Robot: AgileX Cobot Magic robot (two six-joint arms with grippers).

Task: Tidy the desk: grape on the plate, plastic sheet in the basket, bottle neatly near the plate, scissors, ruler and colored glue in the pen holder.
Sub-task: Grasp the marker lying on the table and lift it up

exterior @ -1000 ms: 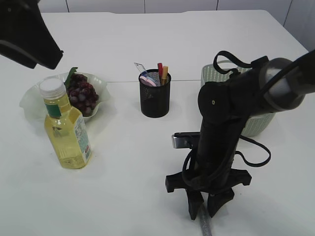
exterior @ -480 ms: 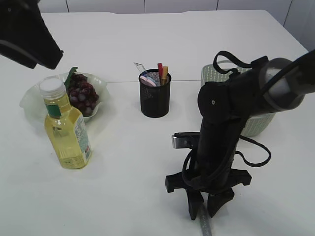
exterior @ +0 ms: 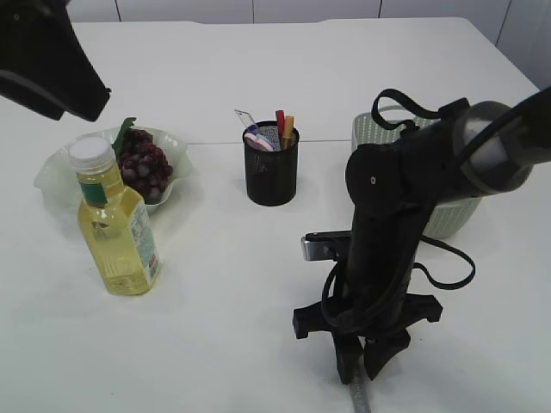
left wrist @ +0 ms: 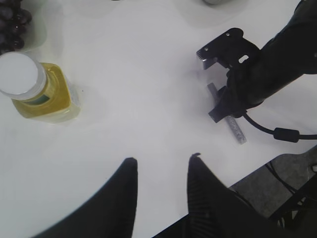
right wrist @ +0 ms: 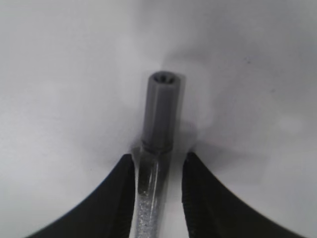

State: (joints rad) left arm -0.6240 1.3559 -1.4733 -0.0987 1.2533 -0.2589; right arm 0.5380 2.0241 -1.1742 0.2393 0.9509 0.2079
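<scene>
White table [exterior: 258,69], pale panelled wall [exterior: 189,9]

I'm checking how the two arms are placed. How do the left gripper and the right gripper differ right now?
The left gripper hangs above the table with nothing between its fingers; the right gripper is low at the table, its fingers straddling the grey glitter glue pen. The left gripper looks down on the yellow bottle from a distance; the right gripper sits at the front edge. Both have black fingers pointing downward.

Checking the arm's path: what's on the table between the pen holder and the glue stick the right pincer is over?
Nothing: in the exterior view only bare white table lies between the pen holder and the glue stick under the right pincer.
</scene>
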